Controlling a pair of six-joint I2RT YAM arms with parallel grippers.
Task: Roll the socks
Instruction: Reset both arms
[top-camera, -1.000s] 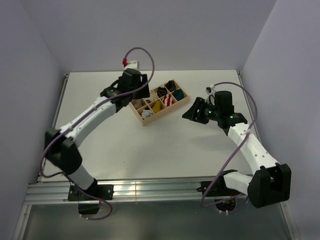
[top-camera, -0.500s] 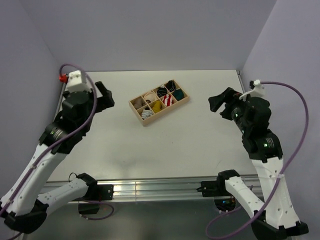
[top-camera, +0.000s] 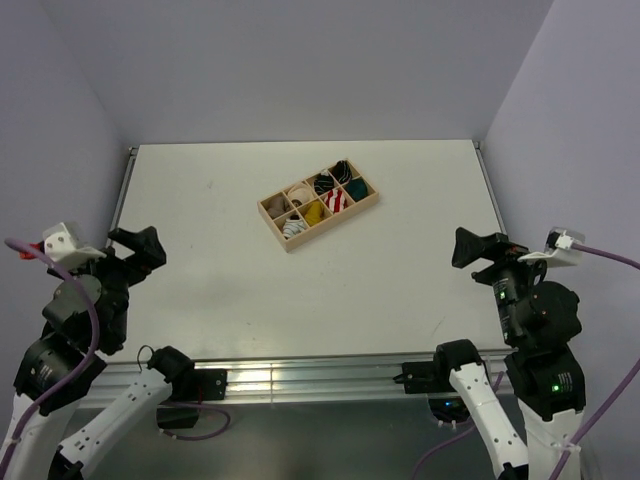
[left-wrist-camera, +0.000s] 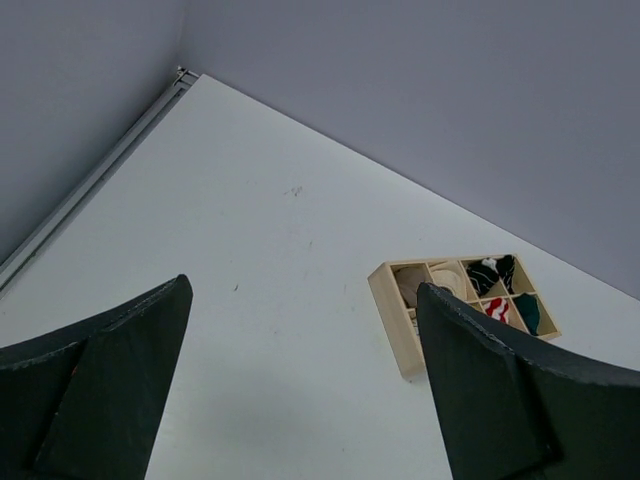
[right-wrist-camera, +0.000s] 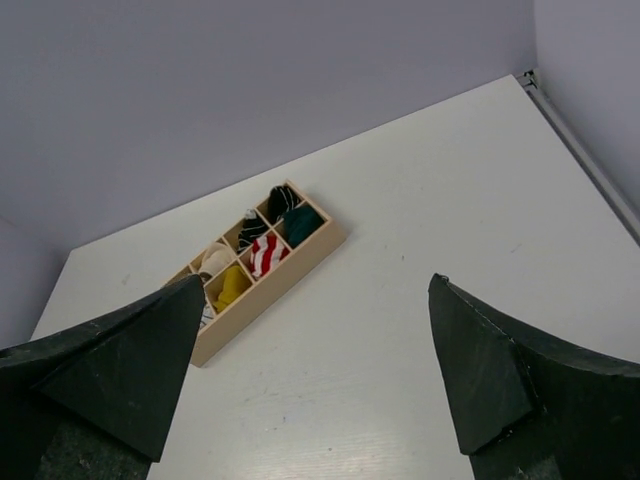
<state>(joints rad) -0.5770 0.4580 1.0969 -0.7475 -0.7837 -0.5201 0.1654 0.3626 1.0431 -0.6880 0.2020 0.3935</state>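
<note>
The mustard-yellow sock (top-camera: 313, 211) sits rolled in a front compartment of the wooden divider tray (top-camera: 345, 213) at mid-table. The white sock with thin black stripes (top-camera: 292, 228) fills the compartment at the tray's front-left end. In the right wrist view the yellow sock (right-wrist-camera: 232, 285) shows clearly, while the striped one (right-wrist-camera: 206, 314) is half hidden by a finger. My left gripper (top-camera: 142, 245) is open and empty, raised at the near left, far from the tray. My right gripper (top-camera: 478, 247) is open and empty at the near right.
Other tray compartments hold a red-and-white striped bundle (right-wrist-camera: 263, 255), a teal bundle (right-wrist-camera: 300, 225), black-and-white bundles (right-wrist-camera: 250, 228) and cream ones (left-wrist-camera: 447, 275). Walls close the table on the left, back and right, with a metal rail (top-camera: 300, 378) at the near edge.
Both arms have pulled back from beside the tray to the near corners of the table and risen. The tray and its socks have not moved.
</note>
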